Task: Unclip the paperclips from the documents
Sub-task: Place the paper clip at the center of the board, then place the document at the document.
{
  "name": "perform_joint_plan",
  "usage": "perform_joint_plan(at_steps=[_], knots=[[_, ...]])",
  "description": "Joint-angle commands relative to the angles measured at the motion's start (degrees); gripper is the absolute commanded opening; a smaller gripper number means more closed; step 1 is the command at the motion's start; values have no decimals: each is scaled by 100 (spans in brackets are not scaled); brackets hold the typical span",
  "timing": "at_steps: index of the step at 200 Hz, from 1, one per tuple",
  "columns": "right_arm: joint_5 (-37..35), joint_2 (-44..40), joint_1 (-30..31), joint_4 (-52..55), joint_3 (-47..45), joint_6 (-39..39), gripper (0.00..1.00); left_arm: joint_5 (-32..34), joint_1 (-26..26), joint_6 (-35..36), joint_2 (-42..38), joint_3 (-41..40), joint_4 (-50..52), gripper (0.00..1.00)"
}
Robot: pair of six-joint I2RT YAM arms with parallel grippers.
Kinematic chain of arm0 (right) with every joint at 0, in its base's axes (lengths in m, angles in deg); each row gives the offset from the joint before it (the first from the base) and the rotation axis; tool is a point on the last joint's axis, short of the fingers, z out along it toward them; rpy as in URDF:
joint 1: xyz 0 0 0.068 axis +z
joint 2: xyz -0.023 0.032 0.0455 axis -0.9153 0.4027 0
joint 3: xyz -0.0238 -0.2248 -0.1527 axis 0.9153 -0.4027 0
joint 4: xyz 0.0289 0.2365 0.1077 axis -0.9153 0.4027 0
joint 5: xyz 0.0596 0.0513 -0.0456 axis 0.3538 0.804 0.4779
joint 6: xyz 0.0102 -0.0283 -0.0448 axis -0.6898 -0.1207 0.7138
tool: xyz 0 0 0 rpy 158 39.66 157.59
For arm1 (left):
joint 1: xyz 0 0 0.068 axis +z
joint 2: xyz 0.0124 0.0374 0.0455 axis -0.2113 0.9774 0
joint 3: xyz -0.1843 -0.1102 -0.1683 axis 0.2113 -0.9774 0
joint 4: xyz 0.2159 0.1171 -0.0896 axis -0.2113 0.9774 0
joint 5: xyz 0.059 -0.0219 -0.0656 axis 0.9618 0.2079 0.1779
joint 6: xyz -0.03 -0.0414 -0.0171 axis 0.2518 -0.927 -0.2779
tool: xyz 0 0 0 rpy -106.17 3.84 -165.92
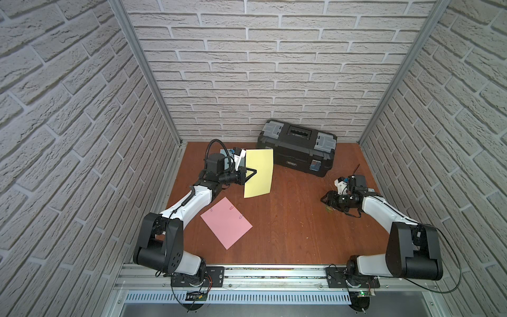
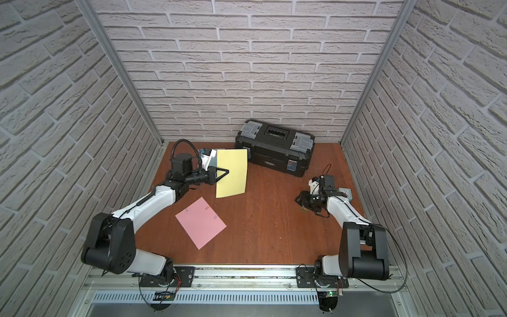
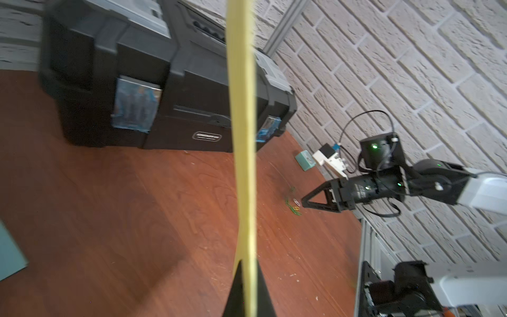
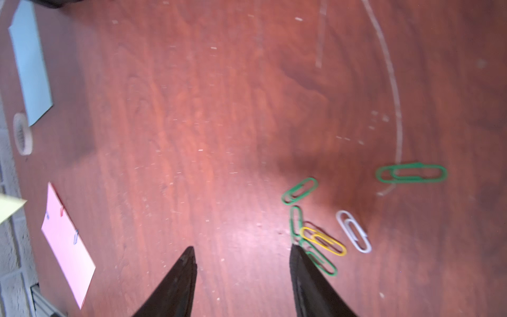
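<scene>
Brick-walled cell, brown wood tabletop (image 1: pixel 288 233). Left tool (image 1: pixel 256 171) pinches the yellow sheet (image 1: pixel 260 162) by one edge, upright, toward the back-left corner, likely to lay it on the blue sheet there; no clip visible on it. That arm reaches forward, wrist level. Right tool (image 4: pixel 241 248) jaws apart, empty, low over loose paperclips (image 4: pixel 321 241) near the right edge, elbow bent, pointing inward. Pink sheet (image 1: pixel 226 225) flat, front-left, three clips (image 1: pixel 232 207) on its edges.
</scene>
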Motion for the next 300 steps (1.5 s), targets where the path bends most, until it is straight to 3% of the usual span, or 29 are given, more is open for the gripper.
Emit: perform_joint_plan(at_steps=[1, 33, 103, 144, 180, 227, 264, 300], knots=[[246, -253, 157, 89, 205, 106, 58, 486, 171, 172, 80, 403, 368, 0], [305, -359, 424, 139, 368, 88, 59, 751, 478, 486, 483, 924, 1219, 0], [322, -393, 810, 49, 474, -27, 60, 862, 1190, 461, 1971, 2093, 2140, 0], [339, -397, 854, 37, 505, -43, 60, 860, 1359, 540, 2999, 3099, 2614, 0], [366, -391, 901, 52, 518, -53, 60, 1240, 1398, 821, 3867, 4154, 3474, 0], [388, -341, 941, 71, 600, -56, 61, 1810, 1399, 1128, 4660, 5239, 4428, 0], [401, -266, 990, 97, 706, -60, 61, 2071, 1399, 1233, 4939, 5581, 4709, 0], [418, -156, 1064, 102, 790, -43, 61, 2327, 1404, 1250, 4927, 5621, 4752, 21]])
